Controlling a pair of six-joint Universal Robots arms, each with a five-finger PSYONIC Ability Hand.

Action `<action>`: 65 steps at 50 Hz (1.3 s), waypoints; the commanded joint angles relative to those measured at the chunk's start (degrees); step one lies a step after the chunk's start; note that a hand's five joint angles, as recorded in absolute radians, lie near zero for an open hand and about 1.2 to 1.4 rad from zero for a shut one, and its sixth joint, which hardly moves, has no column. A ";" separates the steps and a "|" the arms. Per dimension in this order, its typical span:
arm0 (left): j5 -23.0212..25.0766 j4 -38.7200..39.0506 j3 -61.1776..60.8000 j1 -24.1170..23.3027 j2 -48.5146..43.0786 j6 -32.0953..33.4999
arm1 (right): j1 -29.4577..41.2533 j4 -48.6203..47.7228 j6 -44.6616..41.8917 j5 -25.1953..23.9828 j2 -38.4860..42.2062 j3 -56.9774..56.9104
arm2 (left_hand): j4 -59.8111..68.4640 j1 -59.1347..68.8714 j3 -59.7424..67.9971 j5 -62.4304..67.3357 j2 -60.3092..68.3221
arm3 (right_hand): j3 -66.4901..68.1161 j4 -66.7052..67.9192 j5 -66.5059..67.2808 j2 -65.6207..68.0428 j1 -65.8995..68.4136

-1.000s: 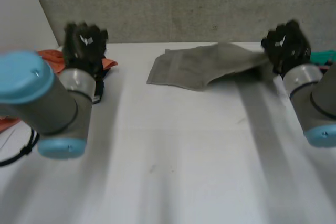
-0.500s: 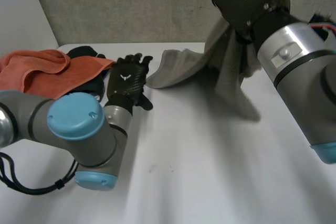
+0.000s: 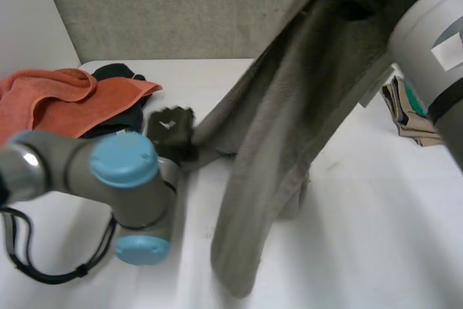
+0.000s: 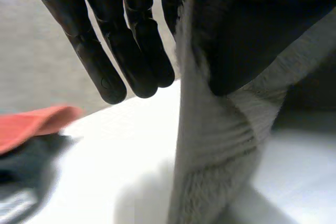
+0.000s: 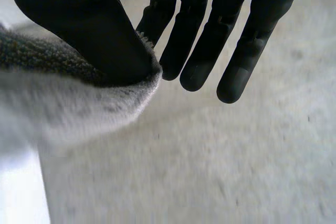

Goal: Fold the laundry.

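– Where is your grey towel (image 3: 289, 128) in relation to the orange cloth (image 3: 65, 103)?
– Just to the robot's right of it. Your right robot hand (image 5: 84, 24) holds one end high above the surface (image 3: 362, 215), with the thumb clamped on the pile and the other fingers straight. The towel hangs in a long fold, and its lower end is clear of the surface
– And your left robot hand (image 3: 171, 129)?
– Low down, close beside the orange cloth, at the towel's bottom corner. The edge is pinched between its thumb and straight fingers
– Anything else near the orange cloth?
– A black garment (image 3: 116, 72) lies partly under it. A folded stack (image 3: 409, 110) sits well away, beyond the towel
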 commanded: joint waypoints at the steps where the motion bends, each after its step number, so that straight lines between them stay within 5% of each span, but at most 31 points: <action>1: 0.43 -2.85 -10.59 7.35 19.67 4.66 | -13.86 1.00 -2.68 1.20 0.55 3.66 | 11.41 12.94 11.87 14.97 11.56 | 11.79 11.29 11.74 12.51 15.57; 7: 10.25 -2.85 -17.71 12.09 40.21 17.11 | -20.11 1.44 -2.51 0.94 0.72 4.72 | 11.41 12.94 11.87 14.97 11.56 | 11.79 11.29 11.74 12.51 15.57; 16: 17.84 -8.73 -18.43 16.49 53.00 27.08 | -21.69 12.24 -3.03 -1.69 0.72 5.42 | 11.41 12.94 11.87 14.97 11.56 | 11.79 11.29 11.74 12.51 15.57; 32: 16.61 -16.56 -3.07 16.32 17.87 33.84 | -27.06 14.98 -2.33 -5.65 22.24 2.18 | 11.41 12.94 11.87 14.97 11.56 | 11.79 11.29 11.74 12.51 15.57; 41: 13.09 -15.68 28.47 15.35 2.56 34.81 | -26.62 -8.08 -2.51 -3.64 35.08 -14.06 | 11.41 12.94 11.87 14.97 11.56 | 11.79 11.29 11.74 12.51 15.57; 49: 10.29 -5.85 53.10 13.86 -2.02 34.46 | -26.18 -33.24 -1.45 -1.61 36.50 -23.48 | 11.41 12.94 11.87 14.97 11.56 | 11.79 11.29 11.74 12.51 15.57; 56: 8.17 -5.39 49.09 13.07 -1.32 34.02 | -26.18 -35.03 3.54 -1.26 34.39 -22.89 | 11.41 12.94 11.87 14.97 11.56 | 11.79 11.29 11.74 12.51 15.57; 65: 8.96 -1.63 22.20 13.33 6.51 31.21 | -27.23 -35.38 7.60 -2.49 31.22 -9.53 | 11.41 12.94 11.87 14.97 11.56 | 11.79 11.29 11.74 12.51 15.57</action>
